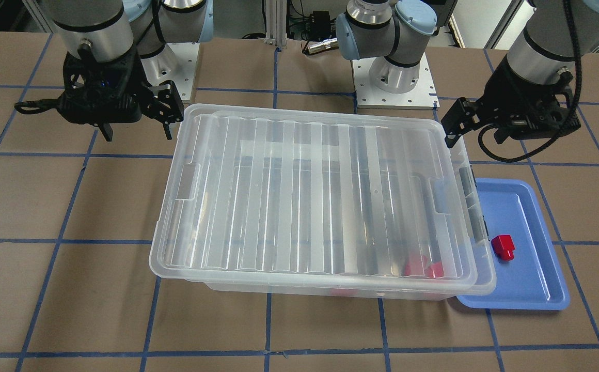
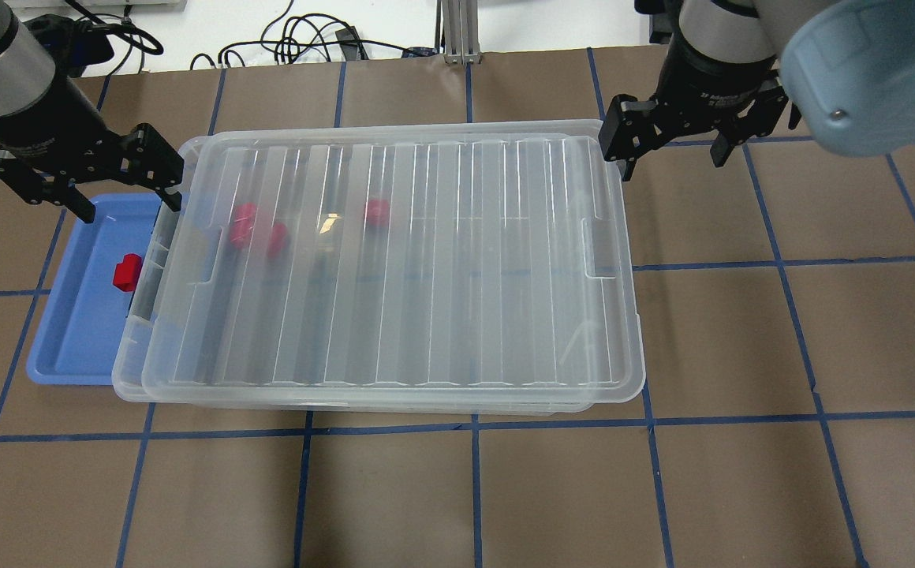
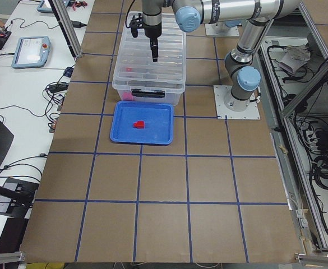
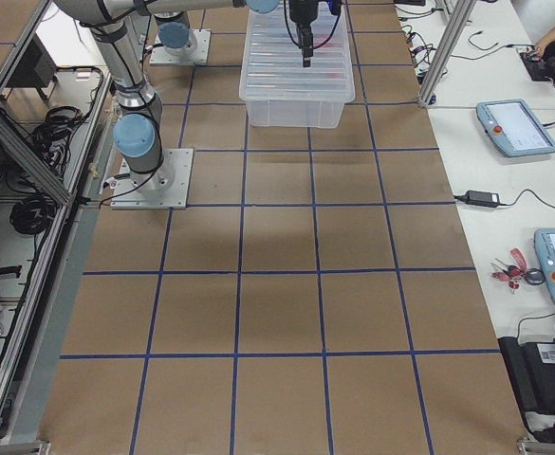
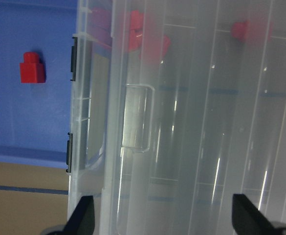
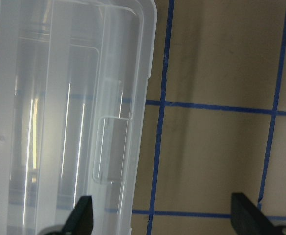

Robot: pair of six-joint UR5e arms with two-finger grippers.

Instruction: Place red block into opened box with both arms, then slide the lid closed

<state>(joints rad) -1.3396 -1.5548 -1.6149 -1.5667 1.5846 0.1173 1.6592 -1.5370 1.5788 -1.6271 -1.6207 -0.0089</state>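
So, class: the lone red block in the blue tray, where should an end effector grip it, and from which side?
Probably from straight above, across the wider body of the red block, not its narrow stub. It lies flat in the blue tray with bare floor around it, and the body's flat sides suit a pinch.

Blue tray (image 1: 529, 281) lies on taped brown table (image 1: 98, 310).

Bright, even lighting; glare streaks the lid (image 2: 394, 260); wrist views slightly blurred.

Clear ribbed lid (image 2: 426, 260), red block (image 2: 126, 273), blue tray (image 2: 71, 331), brown table (image 2: 741, 489) with blue gridlines.
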